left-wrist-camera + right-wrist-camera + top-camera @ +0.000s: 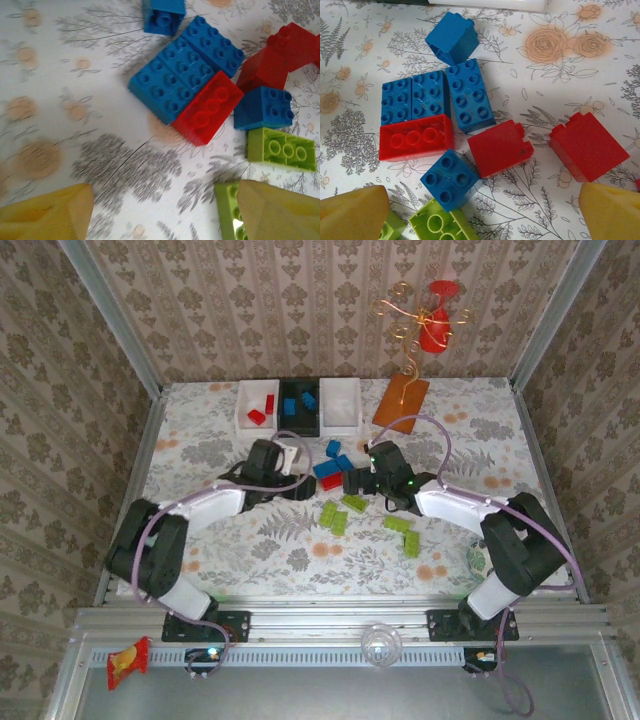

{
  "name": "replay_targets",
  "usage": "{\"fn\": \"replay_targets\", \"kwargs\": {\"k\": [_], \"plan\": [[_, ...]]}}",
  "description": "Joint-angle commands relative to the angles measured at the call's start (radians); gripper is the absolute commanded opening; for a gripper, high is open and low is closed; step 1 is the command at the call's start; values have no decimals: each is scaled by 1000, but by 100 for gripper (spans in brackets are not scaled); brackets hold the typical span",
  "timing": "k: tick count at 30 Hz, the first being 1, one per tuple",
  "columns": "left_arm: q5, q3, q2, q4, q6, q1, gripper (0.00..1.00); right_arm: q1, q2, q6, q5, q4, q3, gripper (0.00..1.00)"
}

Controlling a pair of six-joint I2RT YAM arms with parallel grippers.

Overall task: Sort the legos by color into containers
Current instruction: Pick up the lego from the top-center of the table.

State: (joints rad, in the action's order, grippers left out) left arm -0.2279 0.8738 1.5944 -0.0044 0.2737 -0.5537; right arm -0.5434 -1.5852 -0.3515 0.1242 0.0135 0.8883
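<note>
A cluster of blue and red legos lies mid-table: blue bricks [327, 468] [415, 97], an upturned red brick [331, 482] [207, 107] [416, 136], two red bricks [500, 147] [587, 145] and a small blue brick [449, 179] [264, 107]. Lime green bricks [333, 517] [397, 524] [282, 149] lie nearer the arms. My left gripper [300, 486] [165, 215] is open just left of the cluster, its right finger [280, 210] beside a green brick [227, 210]. My right gripper [352, 480] [482, 215] is open over the cluster's right side. At the back, the left white bin [243, 408] holds red bricks, the black bin [299, 425] blue ones, beside a second white bin [341, 425].
An orange flat board [401, 400] lies right of the bins, below a red ornament with gold wire [435, 320]. A patterned green-white item sits partly hidden by the right arm. Metal frame edges bound the flowered table [220, 540].
</note>
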Motion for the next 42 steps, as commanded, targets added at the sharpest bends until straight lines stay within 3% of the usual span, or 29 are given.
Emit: {"fn": "replay_targets", "kwargs": {"k": [1, 11, 23, 28, 42], "plan": [[71, 114, 93, 40, -8, -42, 77, 0, 60, -9, 67, -31, -23, 99], [184, 452, 412, 3, -48, -63, 72, 0, 274, 44, 35, 93, -239, 100], [230, 758, 649, -117, -90, -55, 53, 0, 298, 44, 4, 100, -267, 100], [202, 800, 677, -150, -76, -43, 45, 1, 301, 35, 1, 106, -278, 100], [224, 815, 687, -212, -98, -40, 43, 0, 300, 21, -3, 111, -280, 100]]}}
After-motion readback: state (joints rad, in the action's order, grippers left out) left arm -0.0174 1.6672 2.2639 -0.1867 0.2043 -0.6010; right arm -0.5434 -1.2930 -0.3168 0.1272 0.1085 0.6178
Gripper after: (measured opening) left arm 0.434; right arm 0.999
